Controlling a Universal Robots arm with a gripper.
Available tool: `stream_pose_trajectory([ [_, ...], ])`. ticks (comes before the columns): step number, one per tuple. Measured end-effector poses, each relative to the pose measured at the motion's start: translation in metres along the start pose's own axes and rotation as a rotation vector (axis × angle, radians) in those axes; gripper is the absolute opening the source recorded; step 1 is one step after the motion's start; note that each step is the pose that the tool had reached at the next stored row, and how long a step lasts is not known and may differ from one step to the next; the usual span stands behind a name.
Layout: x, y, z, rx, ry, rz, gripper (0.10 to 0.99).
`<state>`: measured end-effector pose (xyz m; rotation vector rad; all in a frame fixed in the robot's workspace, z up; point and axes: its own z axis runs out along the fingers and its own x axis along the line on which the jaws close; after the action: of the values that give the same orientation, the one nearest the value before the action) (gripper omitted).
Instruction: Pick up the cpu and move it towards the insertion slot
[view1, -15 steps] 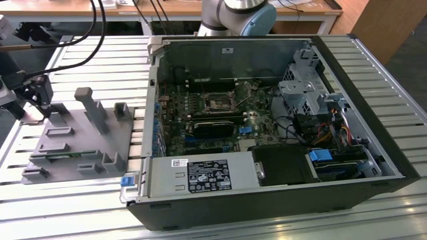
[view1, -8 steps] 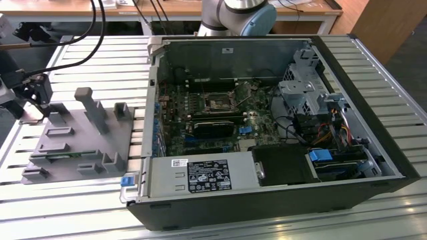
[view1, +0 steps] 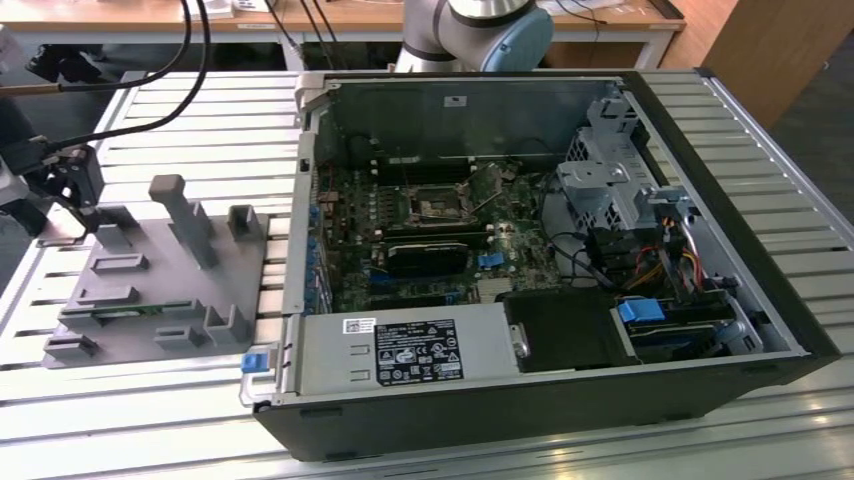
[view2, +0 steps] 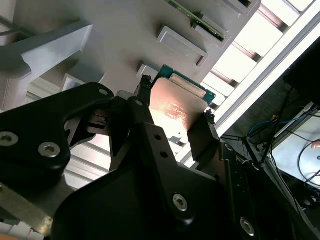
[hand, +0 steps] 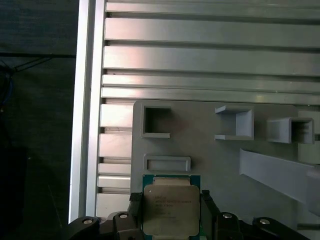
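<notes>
Jaws of the gripper (hand: 171, 201) stand closed on two opposite edges of the cpu (hand: 170, 212), which hangs well clear of the grey fixture plate (view1: 147, 290). The insertion slot (view1: 437, 207) lies well apart, on the motherboard inside the open computer case (view1: 310, 120). Step in hand, by judgement: the carry. It calls for a level path clear of the fixture's posts.

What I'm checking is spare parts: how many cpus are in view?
1. The cpu is held in the pincer, above the grey fixture. The insertion slot shows a dark centre, no chip; others may be hidden inside the case.
</notes>
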<state>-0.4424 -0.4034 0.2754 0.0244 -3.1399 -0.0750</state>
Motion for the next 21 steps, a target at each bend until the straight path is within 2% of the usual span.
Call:
stream_pose_trajectory([
  [21, 0.0, 0.0004, -0.0071, 0.0, -0.0001, 0.0, 0.545],
])
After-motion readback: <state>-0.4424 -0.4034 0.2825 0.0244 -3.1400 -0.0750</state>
